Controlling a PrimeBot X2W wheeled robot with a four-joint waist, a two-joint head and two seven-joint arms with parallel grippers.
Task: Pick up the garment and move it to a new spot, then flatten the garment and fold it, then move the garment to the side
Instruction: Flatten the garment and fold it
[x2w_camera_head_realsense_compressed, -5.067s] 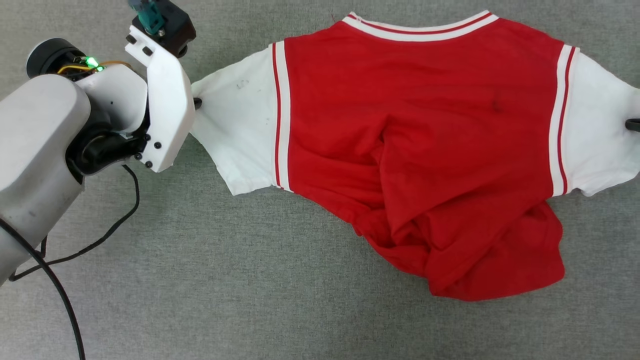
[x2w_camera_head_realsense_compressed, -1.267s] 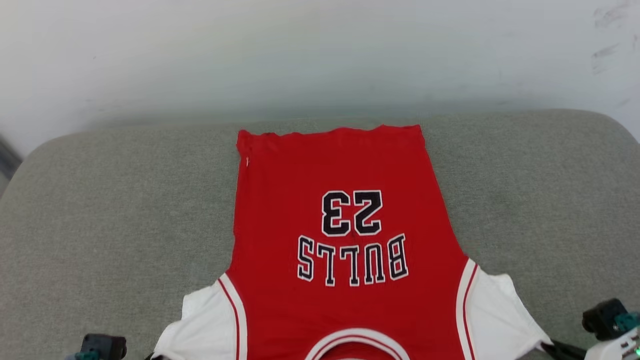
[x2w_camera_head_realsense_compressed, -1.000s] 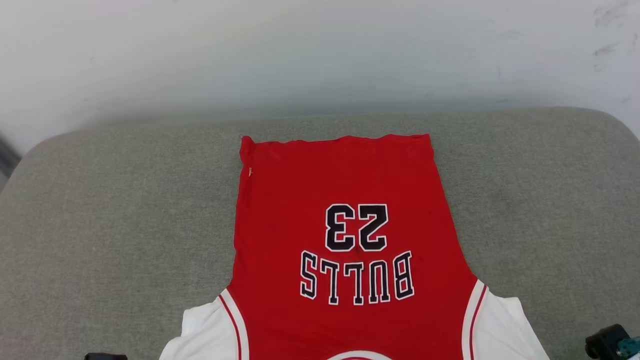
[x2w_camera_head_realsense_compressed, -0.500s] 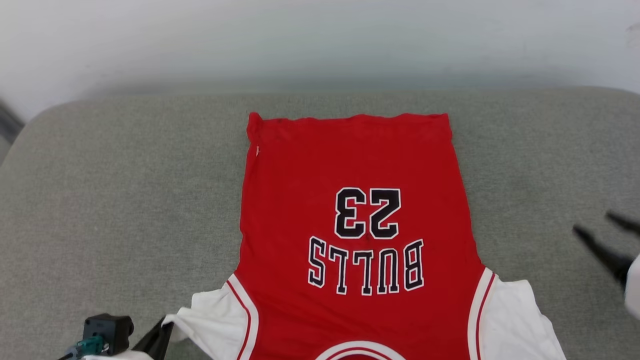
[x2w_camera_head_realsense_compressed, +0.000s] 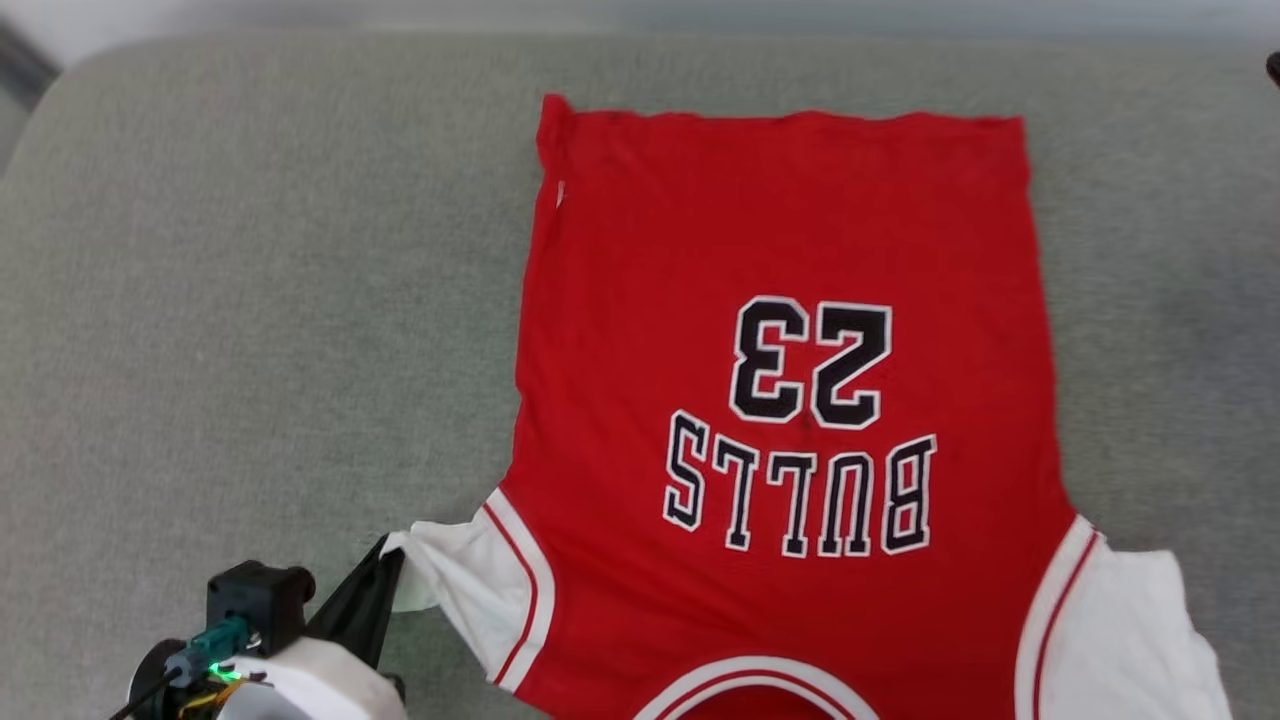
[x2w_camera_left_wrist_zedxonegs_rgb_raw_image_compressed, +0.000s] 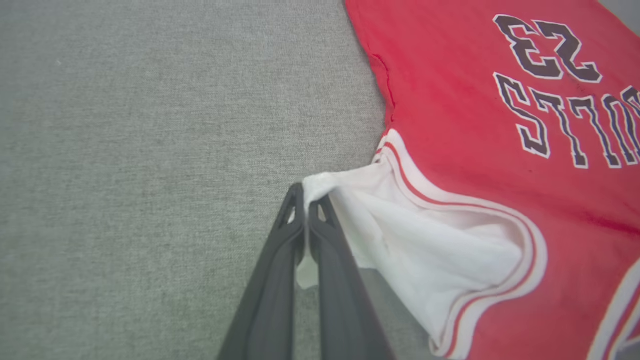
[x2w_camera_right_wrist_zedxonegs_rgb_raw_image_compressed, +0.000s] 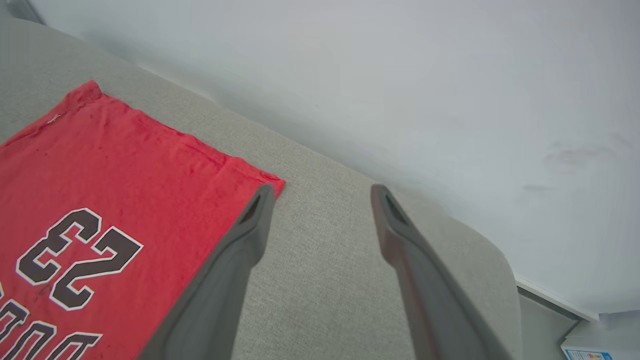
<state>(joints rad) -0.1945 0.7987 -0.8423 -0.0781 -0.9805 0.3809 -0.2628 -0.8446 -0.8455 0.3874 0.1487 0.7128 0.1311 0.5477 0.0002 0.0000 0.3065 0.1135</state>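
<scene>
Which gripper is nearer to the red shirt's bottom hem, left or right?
Right. The right gripper, open, is by a corner of the hem; the left gripper is shut on the white sleeve of the garment, at the collar end.

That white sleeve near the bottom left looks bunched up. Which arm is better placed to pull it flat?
The left, probably. The left tool is shut on the sleeve's edge and could just pull outward. The right tool hangs open by the shirt's far hem, holding nothing.
</scene>
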